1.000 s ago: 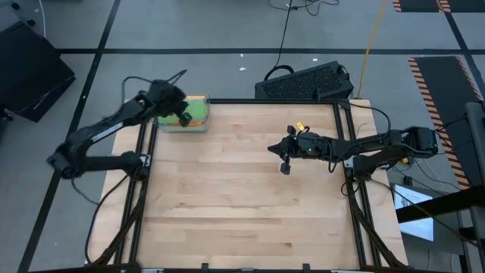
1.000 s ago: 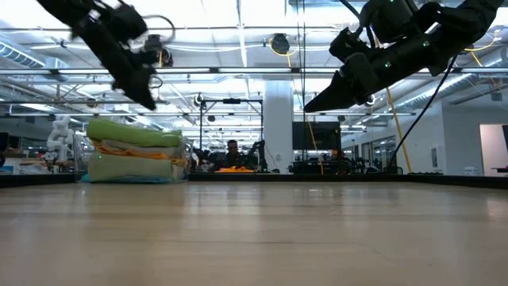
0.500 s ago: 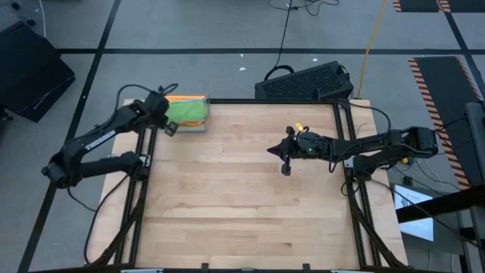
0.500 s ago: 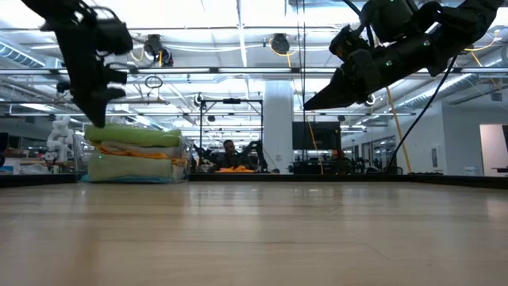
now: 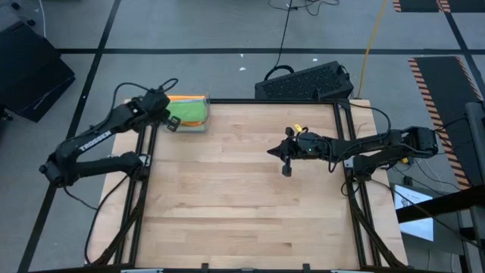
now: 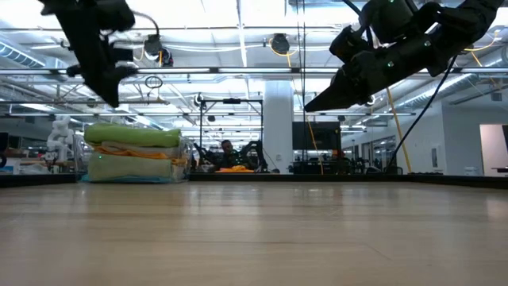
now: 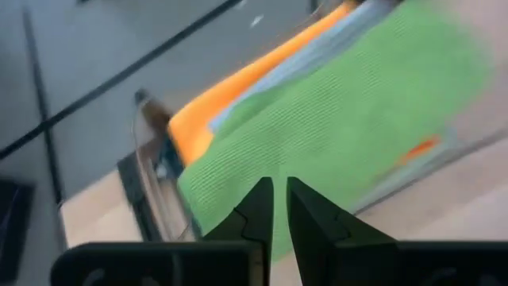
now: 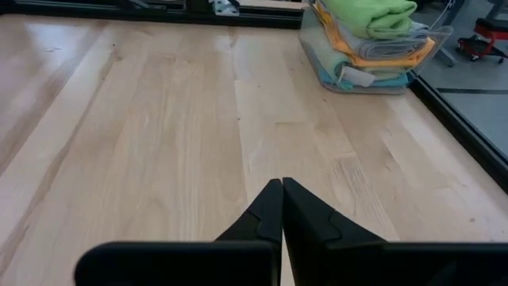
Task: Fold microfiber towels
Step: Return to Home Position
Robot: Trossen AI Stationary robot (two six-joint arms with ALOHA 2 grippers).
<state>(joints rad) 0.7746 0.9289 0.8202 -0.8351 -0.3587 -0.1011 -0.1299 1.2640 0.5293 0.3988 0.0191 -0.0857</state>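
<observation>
Wood tabletop [image 5: 242, 197], high view: towel stack [image 5: 189, 114] in the far-left corner, bright green towel [image 5: 188, 111] on top. My left gripper [image 5: 170, 123] is just beside it at the table edge, my right gripper [image 5: 286, 165] over mid-table, well apart.

Low view adds the layers: orange towel [image 6: 149, 152] under the green, blue towel [image 6: 131, 179] at the base. Both claws hang clear of the surface. Behind is a hall with ceiling lights [image 6: 238, 16].

Left wrist: fingers a sliver apart, empty, over green.

Right wrist: fingers tip to tip, empty.
</observation>
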